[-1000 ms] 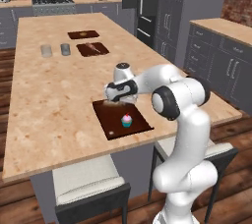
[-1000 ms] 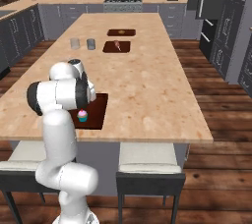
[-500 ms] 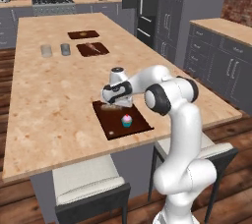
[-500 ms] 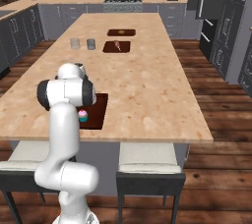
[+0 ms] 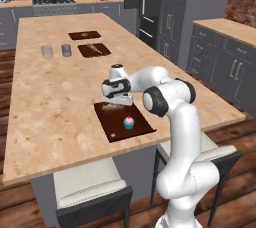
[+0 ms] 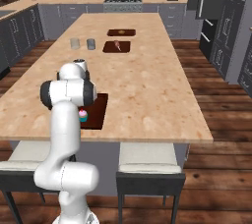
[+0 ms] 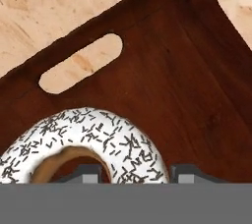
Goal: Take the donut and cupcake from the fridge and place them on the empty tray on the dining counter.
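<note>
The dark brown tray point(image 5: 142, 127) lies near the front edge of the dining counter point(image 5: 55, 97). The cupcake point(image 5: 129, 122), pink-topped in a teal wrapper, stands upright on the tray's near half and also appears as the cupcake point(image 6: 83, 115) in the right base view. My gripper point(image 5: 116, 103) is low over the tray's far end. In the hand view the white-iced, sprinkled donut point(image 7: 98, 142) sits just above the tray floor point(image 7: 187, 80) beside its slot handle point(image 7: 81, 63). My gripper point(image 7: 139, 173) is shut on the donut's ring, one fingertip in the hole and one outside.
Two more dark trays with food point(image 5: 84, 35) point(image 5: 94, 49) and two grey cups point(image 5: 47, 51) point(image 5: 66, 49) stand farther along the counter. White-cushioned stools point(image 5: 90, 187) sit below the front edge. The dark fridge point(image 5: 150, 2) stands behind, and a grey cabinet run point(image 5: 225, 37) is to the right.
The hand has shifted a little left and higher over the tray's far end, and the elbow has swung in. The cupcake has stayed put.
</note>
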